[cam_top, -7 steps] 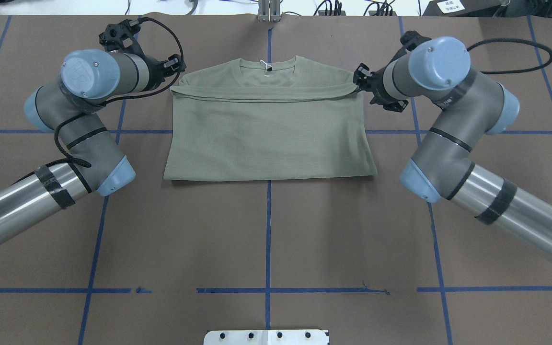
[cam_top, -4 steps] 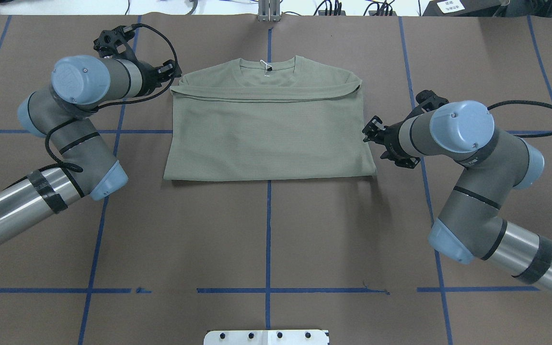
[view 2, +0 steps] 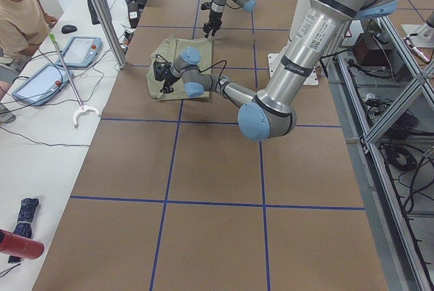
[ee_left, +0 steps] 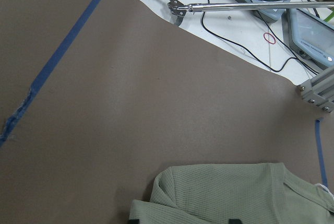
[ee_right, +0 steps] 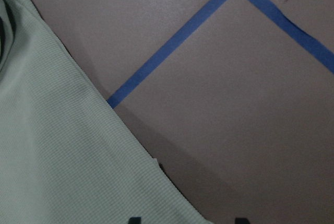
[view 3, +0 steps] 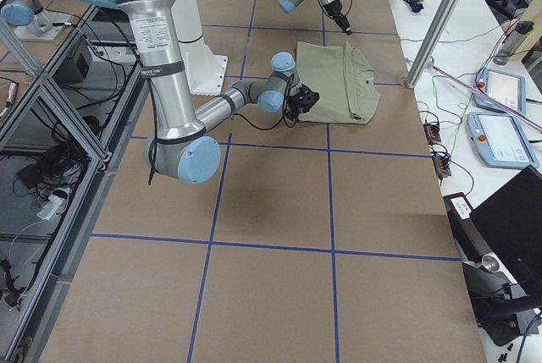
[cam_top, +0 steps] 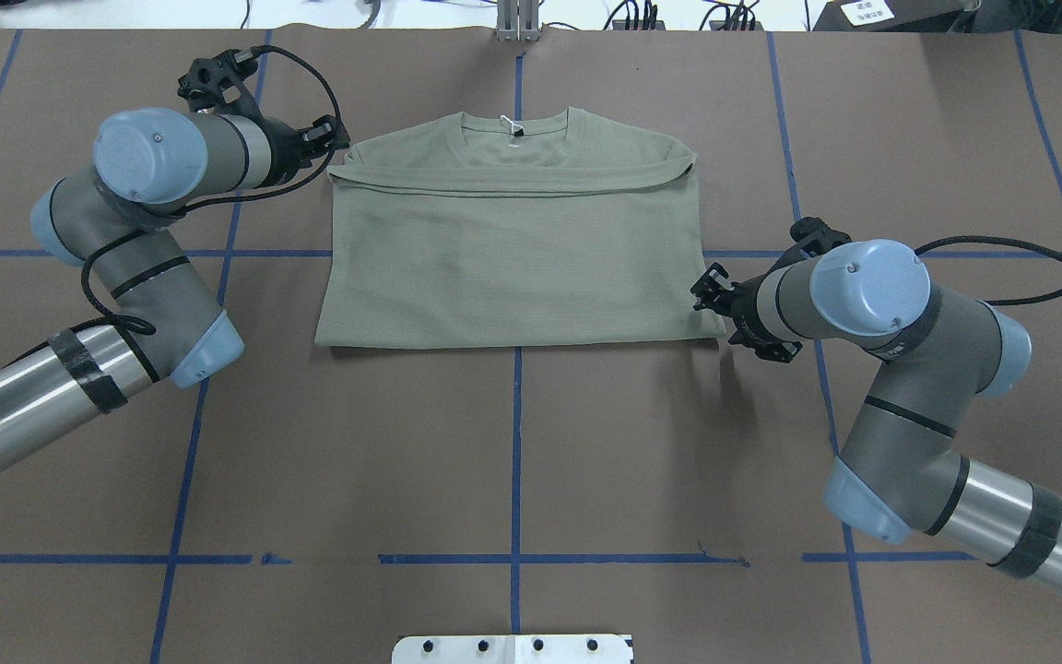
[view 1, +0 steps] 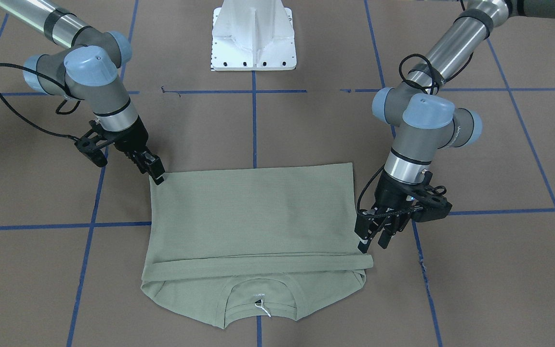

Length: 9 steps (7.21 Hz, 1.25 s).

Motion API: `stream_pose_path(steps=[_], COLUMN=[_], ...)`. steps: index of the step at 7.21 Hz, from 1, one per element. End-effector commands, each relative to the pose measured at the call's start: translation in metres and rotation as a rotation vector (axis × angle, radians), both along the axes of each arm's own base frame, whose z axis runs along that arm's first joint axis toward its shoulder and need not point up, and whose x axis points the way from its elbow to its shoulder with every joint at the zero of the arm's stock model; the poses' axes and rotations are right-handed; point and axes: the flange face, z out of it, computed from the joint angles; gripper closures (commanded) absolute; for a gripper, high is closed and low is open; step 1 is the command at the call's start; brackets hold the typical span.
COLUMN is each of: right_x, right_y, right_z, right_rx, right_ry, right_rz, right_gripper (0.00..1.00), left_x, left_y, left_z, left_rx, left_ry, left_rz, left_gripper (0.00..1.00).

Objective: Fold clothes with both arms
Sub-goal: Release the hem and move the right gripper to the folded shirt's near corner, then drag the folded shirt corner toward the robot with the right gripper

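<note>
The pale sage-green shirt (cam_top: 513, 258) lies flat on the brown table, folded across, with its hem just short of the collar (cam_top: 514, 129). My left gripper (cam_top: 336, 148) is open beside the shirt's far left corner, holding nothing; in the front-facing view (view 1: 373, 243) its fingers stand apart at the cloth's edge. My right gripper (cam_top: 708, 297) is open at the shirt's near right corner (view 1: 158, 174). The right wrist view shows that corner (ee_right: 52, 145) lying between the fingertips, not pinched. The left wrist view shows the shoulder (ee_left: 235, 192).
The white base pedestal (view 1: 253, 38) stands at the robot's side of the table. Blue tape lines (cam_top: 516, 443) cross the brown cover. Beyond the far table edge lie a grabber tool (ee_left: 209, 7), cables and tablets. An operator (view 2: 20, 13) sits at that bench.
My right gripper let go of the hem's far right corner and moved back along the shirt's right edge to the near right corner. My left gripper drew slightly left off the hem.
</note>
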Motion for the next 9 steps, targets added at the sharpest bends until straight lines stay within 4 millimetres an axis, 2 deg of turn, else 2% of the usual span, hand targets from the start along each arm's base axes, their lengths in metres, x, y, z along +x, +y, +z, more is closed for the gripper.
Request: stream_pose_path(steps=[1, 2, 3, 4, 6, 7, 8, 9], right_x=[-0.006, -0.005, -0.003, -0.003, 0.001, 0.021, 0.06, 0.086], right_y=[0.001, 0.001, 0.002, 0.003, 0.002, 0.016, 0.047, 0.091], right_z=[-0.001, 0.003, -0.002, 0.0, -0.004, -0.015, -0.024, -0.027], right_rx=[0.0, -0.006, -0.003, -0.004, 0.002, 0.016, 0.024, -0.024], right_ry=[0.0, 0.006, -0.004, -0.002, -0.008, -0.037, -0.064, -0.102], right_rz=[-0.004, -0.003, -0.003, -0.005, -0.007, -0.01, -0.022, -0.089], right_gripper=[0.39, 0.56, 0.93, 1.0, 1.0, 1.0, 1.0, 1.0], left_x=[-0.001, -0.001, -0.002, -0.002, -0.002, -0.002, -0.002, 0.001], left_y=[0.001, 0.0, 0.001, 0.002, 0.002, 0.001, 0.005, 0.018], left_z=[-0.001, -0.004, -0.007, -0.007, -0.007, -0.01, -0.018, -0.034], left_rx=[0.001, 0.004, 0.005, 0.006, 0.006, 0.008, 0.014, 0.035], left_ry=[0.0, 0.003, 0.004, 0.005, 0.005, 0.012, 0.029, 0.053], left_rz=[-0.002, -0.002, -0.002, -0.002, -0.002, -0.003, 0.0, 0.018], left_gripper=[0.36, 0.36, 0.36, 0.36, 0.36, 0.36, 0.36, 0.36])
